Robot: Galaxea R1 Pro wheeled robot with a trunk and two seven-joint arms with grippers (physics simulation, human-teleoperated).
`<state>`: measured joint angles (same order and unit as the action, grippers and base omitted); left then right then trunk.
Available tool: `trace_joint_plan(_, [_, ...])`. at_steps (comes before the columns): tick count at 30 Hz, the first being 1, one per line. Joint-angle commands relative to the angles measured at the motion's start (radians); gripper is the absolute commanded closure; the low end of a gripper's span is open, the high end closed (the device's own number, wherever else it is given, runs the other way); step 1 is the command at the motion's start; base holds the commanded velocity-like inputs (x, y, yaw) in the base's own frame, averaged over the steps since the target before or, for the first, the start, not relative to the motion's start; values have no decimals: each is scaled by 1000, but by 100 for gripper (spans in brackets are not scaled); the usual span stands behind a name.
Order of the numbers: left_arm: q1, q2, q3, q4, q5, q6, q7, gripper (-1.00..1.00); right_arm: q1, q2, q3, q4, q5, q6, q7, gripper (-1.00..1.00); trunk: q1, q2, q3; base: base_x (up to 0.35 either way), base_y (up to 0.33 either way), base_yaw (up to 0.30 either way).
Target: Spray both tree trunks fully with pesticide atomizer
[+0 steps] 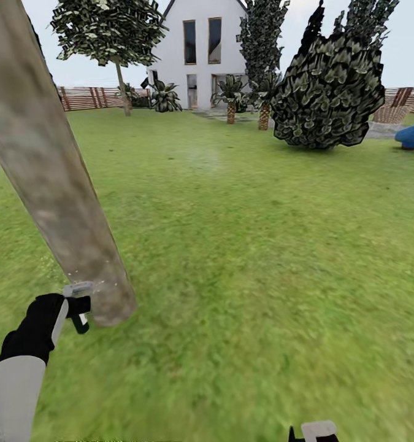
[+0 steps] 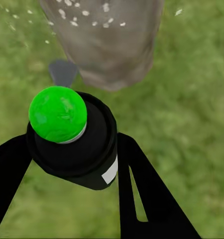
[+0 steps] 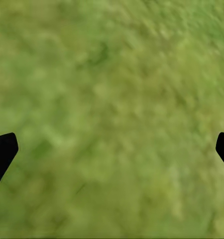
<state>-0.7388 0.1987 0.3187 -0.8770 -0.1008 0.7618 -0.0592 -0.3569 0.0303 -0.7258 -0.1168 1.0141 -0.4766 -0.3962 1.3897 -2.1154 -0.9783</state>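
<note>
The pesticide atomizer [image 2: 74, 144] sits clamped between your left gripper's [image 2: 72, 164] two black fingers [image 2: 142, 189], down at the near left of the scene. In the left wrist view it is a near-black bottle with a white label patch on its side; its top there shows bright green, not red. In the head view your left gripper [image 1: 78, 307] hangs just beside the foot of the tree trunk [image 1: 53, 184], a thick mottled beige-grey column leaning across the left of your view. White specks of pesticide [image 2: 87, 15] dot the bark and the air close to it.

Your right gripper [image 3: 112, 149] has its fingertips [image 3: 2, 152] spread wide apart, with nothing between them but blurred grass.

The lawn [image 1: 249, 245] is patchy green and runs flat from you to the far end. There stands a white house [image 1: 200, 55] with tall windows, a brown slat fence [image 1: 90, 97] to its left, small palms by its door, and a large dark bush [image 1: 329, 92] at the far right. A blue object [image 1: 413, 135] shows at the far right edge; you cannot tell what it is.
</note>
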Motion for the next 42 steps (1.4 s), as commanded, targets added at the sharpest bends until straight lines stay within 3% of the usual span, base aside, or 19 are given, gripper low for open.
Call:
trace_joint_plan(1, [-15,4,-8,-3,-12,27,-7,100,-1,0,-7,0,11,-2,-4,-100,0,0,-1,0,0,52])
trace_joint_plan(5, [-74,20,-21,-3,-12,63,-10,100,-1,0,-4,0,13,-2,-4,-100,0,0,-1,0,0,6])
trace_joint_plan(7, [-71,59,-23,6,-15,63,-47,100,-1,0,-4,0,12,-2,-4,-100,0,0,-1,0,0,0])
trace_joint_plan(9, [-68,75,-23,-3,-17,62,-91,100,-1,0,-5,0,12,-2,-4,-100,0,0,-1,0,0,0])
trace_joint_plan(15, [-64,77,-73,-7,-19,64,-111,100,-1,0,-6,0,12,-2,-4,-100,0,0,-1,54,-118,0])
trace_joint_plan(26, [-69,79,-72,-5,-22,68,-111,100,-1,0,-5,0,12,-2,-4,-100,0,0,-1,18,-268,0])
trace_joint_plan(28, [-72,81,-72,-7,-22,107,-110,100,-1,0,-6,0,12,-2,-4,-100,0,0,-1,0,-273,24])
trace_joint_plan(42, [-75,81,-68,-8,-22,126,-100,100,-1,0,-4,0,12,-2,-4,-100,0,0,-1,69,-270,220])
